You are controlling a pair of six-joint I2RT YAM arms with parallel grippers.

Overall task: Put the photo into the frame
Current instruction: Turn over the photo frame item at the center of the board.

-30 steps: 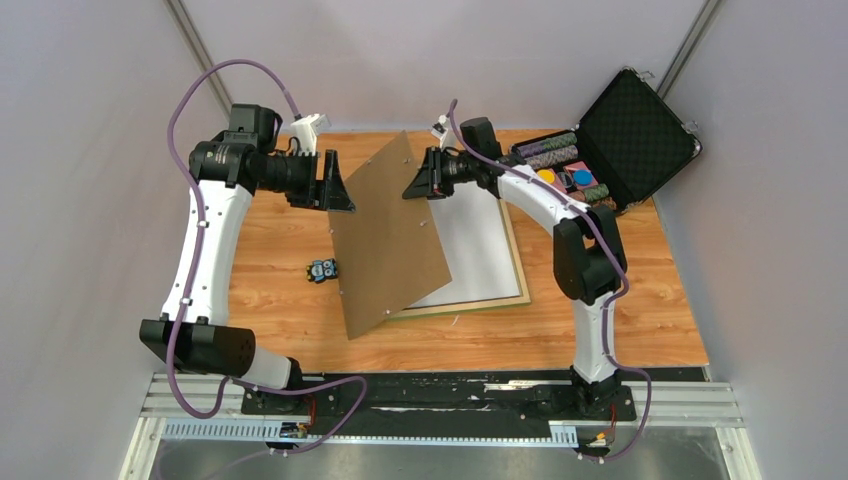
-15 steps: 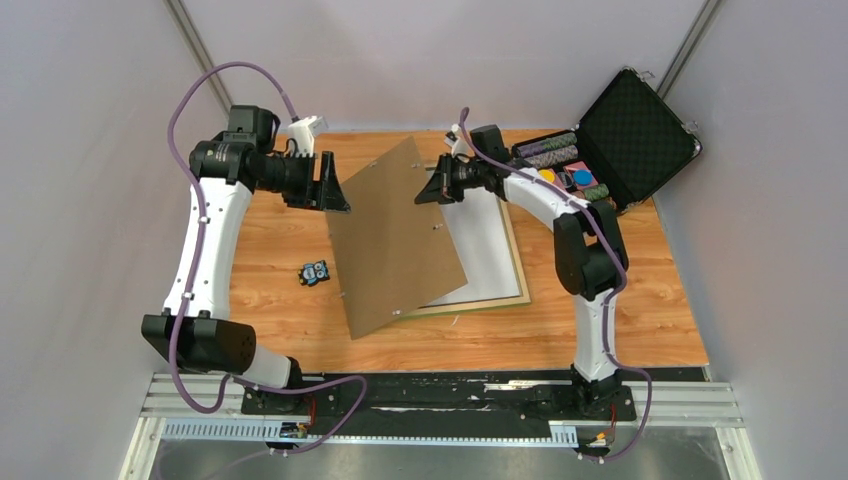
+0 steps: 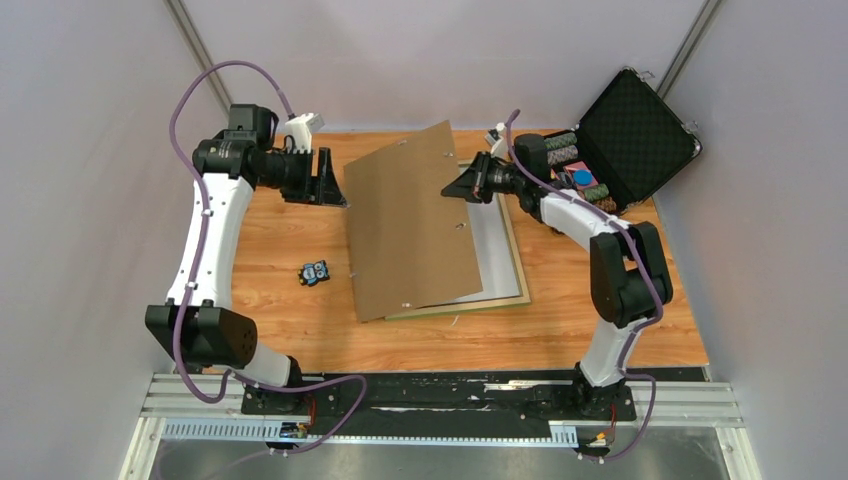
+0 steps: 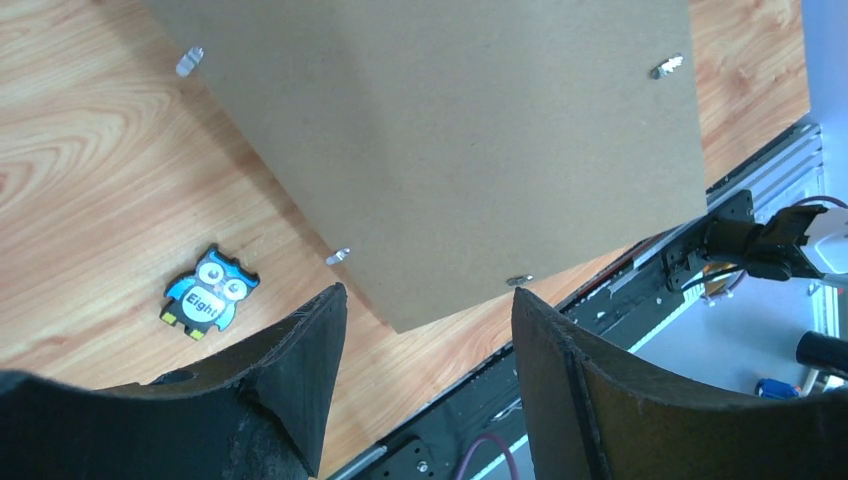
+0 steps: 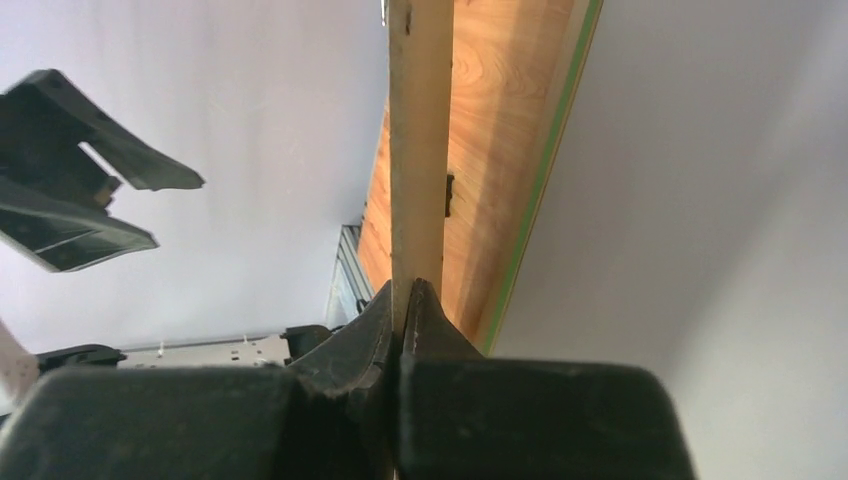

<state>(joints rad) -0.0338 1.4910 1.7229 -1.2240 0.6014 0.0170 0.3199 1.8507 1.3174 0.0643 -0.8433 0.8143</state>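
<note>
The frame (image 3: 521, 272) lies flat on the table, showing a green edge (image 5: 545, 170). A white sheet (image 3: 492, 250) lies inside its rails, and the photo's printed side is hidden. Over the frame's left part a plain brown backing board (image 3: 410, 225) slants. My right gripper (image 3: 456, 188) is shut on the board's right edge, seen edge-on (image 5: 420, 150) between its jaws (image 5: 408, 292). My left gripper (image 3: 335, 182) stands open just off the board's far left corner, touching nothing. In the left wrist view it (image 4: 430, 300) looks down past the board (image 4: 450, 150).
A small blue owl tile (image 3: 317, 271) (image 4: 210, 292) lies on the wood left of the board. An open black case (image 3: 632, 128) with chips stands at the back right. The metal rail (image 3: 440, 400) runs along the table's near edge.
The right gripper has shut on the board's edge and drawn it right and back, over the frame. The left gripper stayed open, now apart from the board.
</note>
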